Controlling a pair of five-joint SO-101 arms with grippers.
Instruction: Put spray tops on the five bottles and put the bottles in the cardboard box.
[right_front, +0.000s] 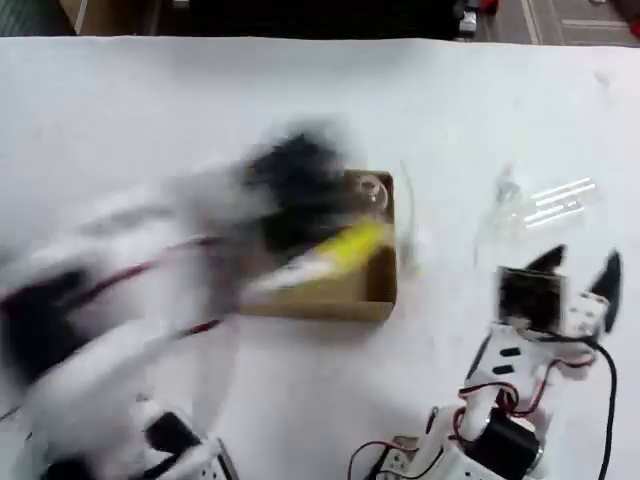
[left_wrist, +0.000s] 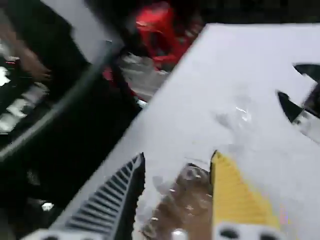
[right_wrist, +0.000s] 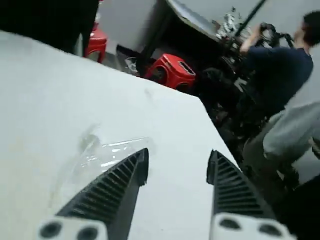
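Note:
The cardboard box (right_front: 335, 298) stands mid-table, with a clear bottle (right_front: 368, 189) upright in its far corner. My left gripper (right_front: 322, 238), with one black and one yellow finger, hangs over the box, smeared by motion. In the left wrist view it (left_wrist: 177, 156) is open above the box's brown inside (left_wrist: 175, 215), and a clear bottle (left_wrist: 189, 175) shows below the gap. Another clear bottle (right_front: 540, 205) lies on its side on the table to the right. My right gripper (right_front: 583, 260) sits just short of it, open and holding nothing (right_wrist: 178, 154); the bottle (right_wrist: 107, 154) lies just beyond its black finger.
White table surface (right_front: 200, 110) stretches behind and left of the box. Red stools (right_wrist: 172, 67) and a person stand beyond the table's far edge. Cables and motor bases (right_front: 470, 440) crowd the near edge.

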